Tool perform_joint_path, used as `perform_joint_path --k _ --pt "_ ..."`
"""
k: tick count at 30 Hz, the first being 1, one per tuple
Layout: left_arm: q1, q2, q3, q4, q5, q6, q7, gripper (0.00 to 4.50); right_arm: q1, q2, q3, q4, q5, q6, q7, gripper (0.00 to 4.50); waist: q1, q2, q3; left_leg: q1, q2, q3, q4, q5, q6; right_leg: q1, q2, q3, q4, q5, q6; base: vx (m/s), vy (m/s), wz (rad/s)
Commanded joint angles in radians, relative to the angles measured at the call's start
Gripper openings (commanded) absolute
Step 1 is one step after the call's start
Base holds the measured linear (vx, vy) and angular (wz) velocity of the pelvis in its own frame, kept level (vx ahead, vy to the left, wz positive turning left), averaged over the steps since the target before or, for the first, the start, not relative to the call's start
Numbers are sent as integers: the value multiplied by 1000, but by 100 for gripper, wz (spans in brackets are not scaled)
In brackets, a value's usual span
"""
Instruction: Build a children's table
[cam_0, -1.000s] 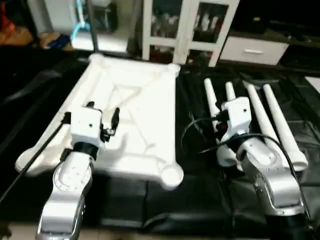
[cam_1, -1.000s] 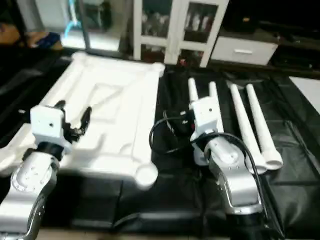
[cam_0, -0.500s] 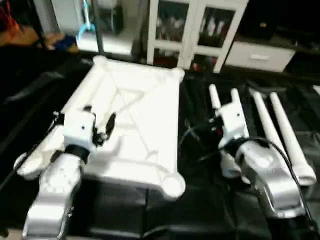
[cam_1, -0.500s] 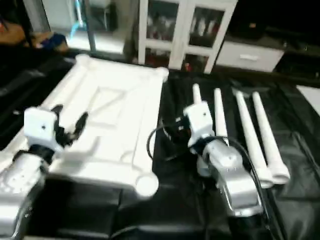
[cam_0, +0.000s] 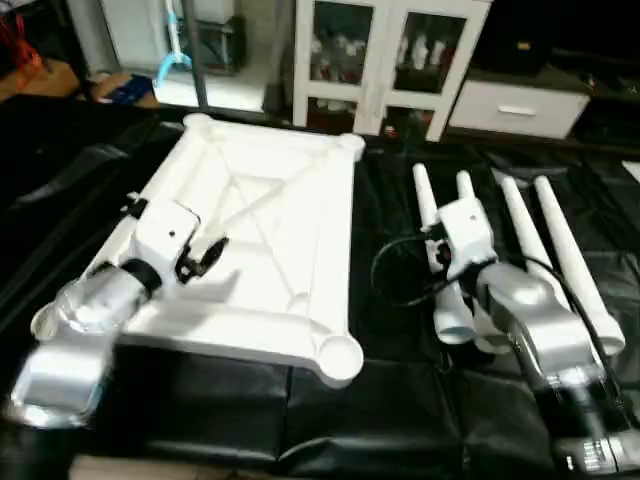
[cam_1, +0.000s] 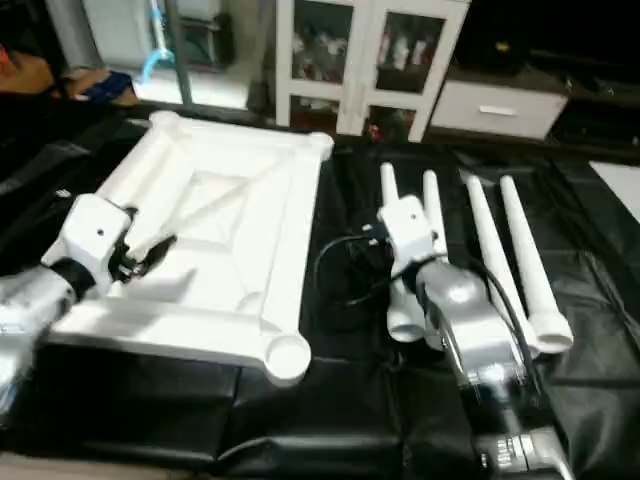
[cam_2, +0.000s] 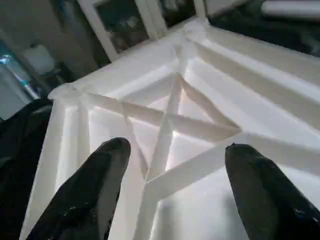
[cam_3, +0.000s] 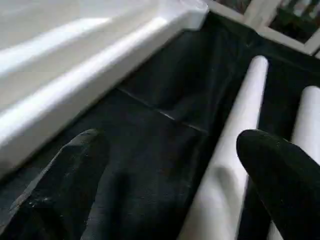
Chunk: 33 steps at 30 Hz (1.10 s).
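The children's table top (cam_0: 285, 190) lies upside down on the black sheet, X ribs (cam_2: 172, 112) up, with a round socket (cam_0: 338, 356) at the near right corner. To its right, four white legs lie side by side, the outermost leg (cam_0: 572, 262) farthest right. My left gripper (cam_2: 177, 147) hovers open over the top's near left part, nothing between its fingers (cam_2: 100, 185). My right gripper (cam_3: 172, 137) is open low over the sheet, with the innermost leg (cam_3: 235, 150) lying close to one finger (cam_3: 285, 170).
A white glass-door cabinet (cam_0: 390, 50) and a white drawer unit (cam_0: 515, 105) stand behind the work. The black sheet (cam_0: 400, 410) covers the surface to the near edge. A black cable (cam_0: 395, 275) loops beside my right wrist.
The camera has shifted. My left forearm has swung out to the left while its gripper stays over the top. My right arm stays over the legs. Both grippers remain open.
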Motion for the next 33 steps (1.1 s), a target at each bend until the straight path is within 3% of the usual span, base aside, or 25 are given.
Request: perform_joint_path --k 1,2,6,10,11,13,14,16,18,19,21,23,28,30,33 --pt "-9 51 -37 28 15 -20 -103 349 -40 -10 27 87 -41 -30 3 450 1 28 -63 -1 63 -22 -87 -49 -29 51 -90 59 -52 46 -230 0 0 0" --pt "-6 76 -48 45 32 -31 -121 349 -64 -6 38 131 -59 -49 -4 450 1 29 -62 4 66 -17 -86 -60 -26 48 -92 60 -55 44 -238 0 0 0" --pt "22 140 -68 83 71 -64 -158 349 -148 21 60 269 -96 -105 -23 450 1 31 -62 3 71 -12 -86 -55 -19 50 -93 60 -51 60 -265 0 0 0" --pt "47 174 -68 68 57 -50 -193 349 -214 43 75 383 -111 -158 -33 450 2 35 -60 9 77 -8 -89 -69 -22 44 -94 59 -49 49 -280 0 0 0" --pt "68 201 -78 47 45 -39 -228 349 -251 55 86 458 -125 -193 -38 450 4 23 -61 9 77 -4 -89 -72 -21 43 -95 59 -49 40 -284 0 0 0" --pt "83 213 -84 32 41 -35 -250 349 -270 63 89 500 -132 -213 -40 450 6 29 -57 8 78 -3 -90 -83 -22 42 -97 60 -51 15 -281 0 0 0" --pt "112 225 -90 6 36 -26 -278 349 -294 77 90 556 -140 -243 -43 450 5 15 -58 5 80 -1 -91 -77 -19 45 -98 61 -50 10 -279 0 0 0" --pt "140 238 -99 -20 33 -20 -302 349 -318 93 91 604 -147 -265 -48 450 6 24 -57 6 83 1 -90 -73 -17 41 -101 62 -50 0 -280 0 0 0" --pt "164 248 -107 -44 35 -12 -317 349 -340 111 92 652 -150 -288 -44 450 7 18 -57 6 83 3 -91 -62 -13 42 -99 62 -49 3 -274 0 0 0" --pt "171 248 -109 -53 35 -13 -320 349 -350 118 92 674 -150 -297 -48 450 3 19 -57 3 82 3 -92 -54 -9 41 -97 62 -46 9 -271 0 0 0" --pt "186 251 -115 -72 28 -12 -327 349 -374 140 88 732 -145 -322 -49 450 6 23 -59 9 82 6 -90 -49 -10 38 -98 61 -46 19 -276 0 0 0" --pt "199 255 -120 -94 13 2 -337 349 -397 165 86 784 -144 -352 -44 450 4 20 -56 8 83 8 -92 -74 -11 37 -97 62 -48 0 -278 0 0 0" --pt "217 254 -124 -136 3 26 -346 349 -427 208 78 826 -137 -392 -32 450 5 25 -57 11 87 15 -92 -93 -27 33 -97 62 -47 -23 -271 0 0 0" --pt "225 213 -128 -181 -10 48 -333 349 -461 272 64 859 -117 -452 -1 450 3 23 -57 9 88 15 -94 -97 -32 34 -97 62 -47 -20 -269 0 0 0" --pt "224 191 -134 -204 -18 61 -323 349 -471 299 54 878 -103 -467 22 450 -4 24 -61 3 87 15 -92 -74 -27 40 -99 64 -42 14 -274 0 0 0"
